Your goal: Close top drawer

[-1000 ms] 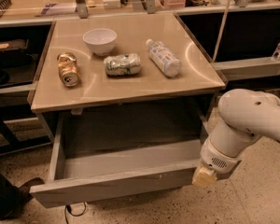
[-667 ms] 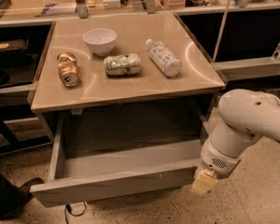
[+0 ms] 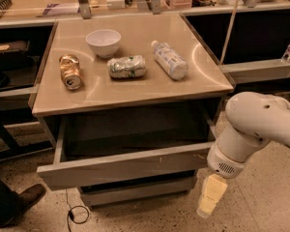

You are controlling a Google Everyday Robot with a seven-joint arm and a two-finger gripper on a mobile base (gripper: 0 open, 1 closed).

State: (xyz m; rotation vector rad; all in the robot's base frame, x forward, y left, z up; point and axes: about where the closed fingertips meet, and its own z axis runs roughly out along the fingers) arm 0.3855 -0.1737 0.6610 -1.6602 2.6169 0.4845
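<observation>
The top drawer is a wide grey metal drawer under the tan tabletop. It stands partly pulled out, and its dark inside looks empty. Its flat front panel has small pale scratches near its right end. My gripper is pale yellow and hangs below the white arm. It sits just below and right of the panel's right end, pointing down toward the floor. I cannot tell whether it touches the panel.
On the tabletop are a white bowl, a gold can lying on its side, a crushed green-white can and a plastic bottle. A lower drawer front sits underneath. A person's shoe and a cable are on the floor at left.
The top drawer has slid inward, so less of its inside shows. My arm and gripper have stayed nearly in place.
</observation>
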